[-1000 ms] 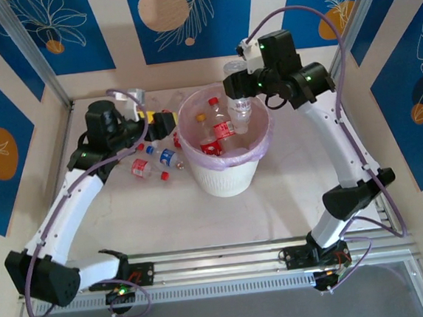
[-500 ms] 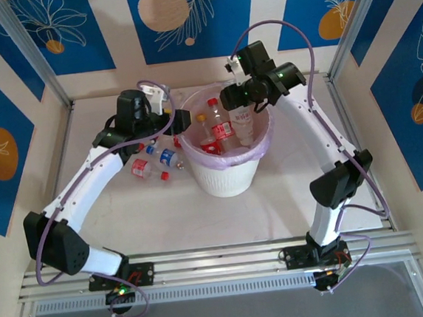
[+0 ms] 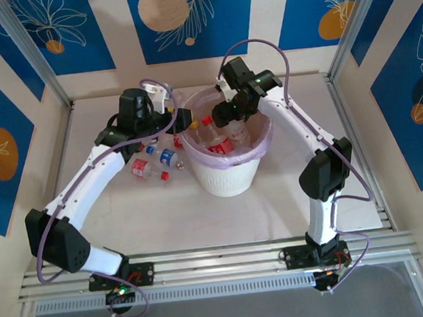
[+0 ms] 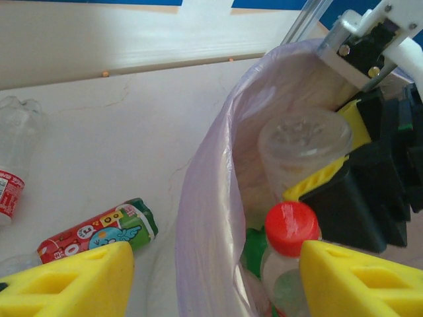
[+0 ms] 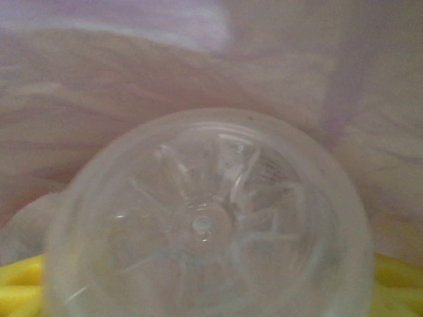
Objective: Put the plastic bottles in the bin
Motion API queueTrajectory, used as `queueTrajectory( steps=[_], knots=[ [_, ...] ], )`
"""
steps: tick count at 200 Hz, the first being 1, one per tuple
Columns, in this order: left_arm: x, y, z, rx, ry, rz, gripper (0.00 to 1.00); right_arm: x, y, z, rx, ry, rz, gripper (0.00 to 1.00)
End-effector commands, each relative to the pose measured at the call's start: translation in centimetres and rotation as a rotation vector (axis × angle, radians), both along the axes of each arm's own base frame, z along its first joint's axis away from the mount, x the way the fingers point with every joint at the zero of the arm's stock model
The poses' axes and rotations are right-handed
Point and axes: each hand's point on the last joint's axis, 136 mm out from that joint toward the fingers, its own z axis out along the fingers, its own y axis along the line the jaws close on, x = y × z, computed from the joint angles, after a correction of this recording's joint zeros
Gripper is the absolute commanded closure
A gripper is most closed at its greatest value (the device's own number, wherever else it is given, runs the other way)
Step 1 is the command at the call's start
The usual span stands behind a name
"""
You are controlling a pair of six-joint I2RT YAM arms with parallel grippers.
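Over the bin [image 3: 224, 179] | clear bottle [image 4: 301, 148] between right jaws, grip unclear | left jaws open

No word can be read with certainty. On the bench [image 4: 132, 132], the lying bottle [image 4: 99, 234] has a red and green label with small round signs, perhaps letters, too blurred. The clear bottle [image 4: 10, 191] carries a red label with unreadable white marks.

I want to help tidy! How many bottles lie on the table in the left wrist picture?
2: a clear bottle at the left edge, and a colourful-label bottle by a yellow finger. Others may be hidden behind the bin.
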Motion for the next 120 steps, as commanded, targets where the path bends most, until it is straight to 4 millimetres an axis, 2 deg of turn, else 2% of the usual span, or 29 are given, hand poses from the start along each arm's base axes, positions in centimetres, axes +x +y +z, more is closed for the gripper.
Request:
queueTrajectory(
  steps=[1,30,81,120],
  knots=[
    [-0.2,-0.8,-0.1,-0.003,0.001,-0.030,0.33,-0.7,0.6,0.5,0.014,0.001,0.036,0.18],
    [-0.2,-0.9,0.1,-0.007,-0.001,-0.033,0.33,-0.8,1.0,3.2,0.055,-0.052,0.060,0.14],
    [-0.2,-1.2,0.0,-0.019,0.005,-0.033,0.34,-2.1,0.7,8.5,0.098,-0.152,0.091,0.13],
    [-0.2,-1.8,-0.4,-0.026,0.023,-0.021,0.35,-4.1,-1.0,13.5,0.143,-0.249,0.059,0.13]
  ],
)
